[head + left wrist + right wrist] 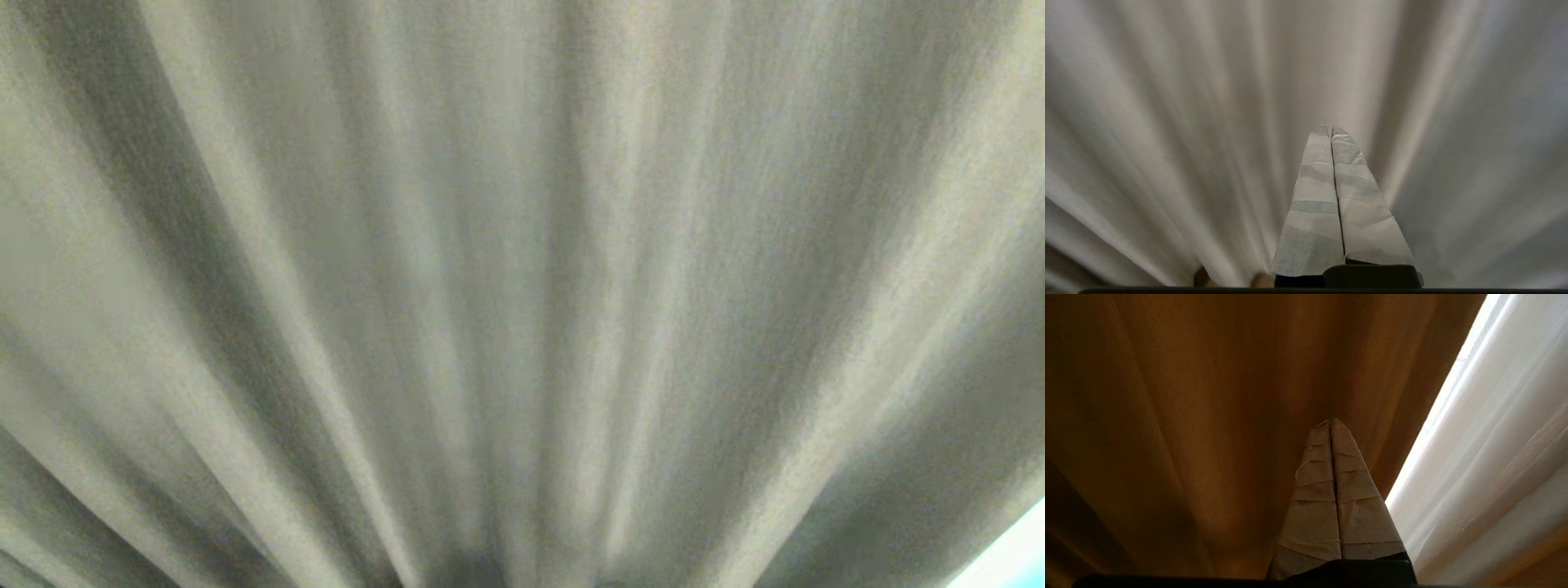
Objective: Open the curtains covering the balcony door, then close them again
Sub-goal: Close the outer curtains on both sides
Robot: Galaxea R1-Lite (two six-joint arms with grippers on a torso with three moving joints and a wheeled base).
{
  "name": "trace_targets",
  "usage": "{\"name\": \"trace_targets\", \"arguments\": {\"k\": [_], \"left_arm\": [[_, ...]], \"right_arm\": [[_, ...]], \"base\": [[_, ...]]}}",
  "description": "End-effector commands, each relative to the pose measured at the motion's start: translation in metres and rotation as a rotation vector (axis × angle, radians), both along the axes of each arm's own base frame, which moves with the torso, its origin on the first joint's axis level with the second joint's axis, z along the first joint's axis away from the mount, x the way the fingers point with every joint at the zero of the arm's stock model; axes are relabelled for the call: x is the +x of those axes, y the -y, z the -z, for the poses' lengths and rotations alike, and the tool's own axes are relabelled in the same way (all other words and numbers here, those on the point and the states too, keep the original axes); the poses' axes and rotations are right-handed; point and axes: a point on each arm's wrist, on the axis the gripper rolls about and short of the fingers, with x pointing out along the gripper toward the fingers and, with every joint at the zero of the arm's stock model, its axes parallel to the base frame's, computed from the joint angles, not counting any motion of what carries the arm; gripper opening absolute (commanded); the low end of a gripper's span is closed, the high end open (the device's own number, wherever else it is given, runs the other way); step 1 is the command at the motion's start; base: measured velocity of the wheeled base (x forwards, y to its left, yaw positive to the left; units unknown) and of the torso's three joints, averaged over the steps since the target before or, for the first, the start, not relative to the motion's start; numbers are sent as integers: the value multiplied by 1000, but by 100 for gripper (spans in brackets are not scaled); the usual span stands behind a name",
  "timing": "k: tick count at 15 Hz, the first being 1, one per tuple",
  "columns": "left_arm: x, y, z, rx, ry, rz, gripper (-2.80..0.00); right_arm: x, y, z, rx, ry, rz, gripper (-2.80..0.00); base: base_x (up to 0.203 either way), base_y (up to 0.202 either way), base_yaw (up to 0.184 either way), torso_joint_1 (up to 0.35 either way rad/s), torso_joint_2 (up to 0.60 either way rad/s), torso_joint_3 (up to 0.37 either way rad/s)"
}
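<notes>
Pleated beige-tan curtains (506,269) fill the whole head view, hanging shut very close in front of me. My left gripper (1329,130) is shut with nothing between its tape-wrapped fingers, its tips pointing at the drape folds (1208,122). My right gripper (1330,423) is also shut and empty, aimed at the heavy drape (1188,416) near its edge, where the white sheer (1494,457) shows bright beside it. The balcony door is hidden behind the fabric. Neither arm shows in the head view.
A bright pale patch (1012,555) shows past the curtain's edge at the lower right of the head view.
</notes>
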Motion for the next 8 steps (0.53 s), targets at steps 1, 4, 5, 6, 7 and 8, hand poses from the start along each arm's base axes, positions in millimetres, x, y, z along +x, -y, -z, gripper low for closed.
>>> {"name": "trace_targets", "arguments": {"k": [1, 4, 5, 6, 7, 8], "left_arm": [[-5, 0, 6, -2, 74, -2, -280], [-5, 0, 6, -2, 75, 2, -280], [-5, 0, 6, -2, 74, 2, -280], [-5, 0, 6, -2, 75, 2, -280], [-5, 0, 6, -2, 76, 2, -280], [-5, 0, 6, -2, 74, 2, -280]], "right_arm": [[0, 0, 0, -1, 0, -1, -280], [0, 0, 0, -1, 0, -1, -280], [0, 0, 0, -1, 0, -1, -280], [0, 0, 0, -1, 1, -1, -280], [0, 0, 0, -1, 0, -1, -280], [0, 0, 0, -1, 0, -1, -280]], "base": [[0, 0, 0, 0, 0, 0], [0, 0, 0, 0, 0, 0], [0, 0, 0, 0, 0, 0], [0, 0, 0, 0, 0, 0], [0, 0, 0, 0, 0, 0], [0, 0, 0, 0, 0, 0]]}}
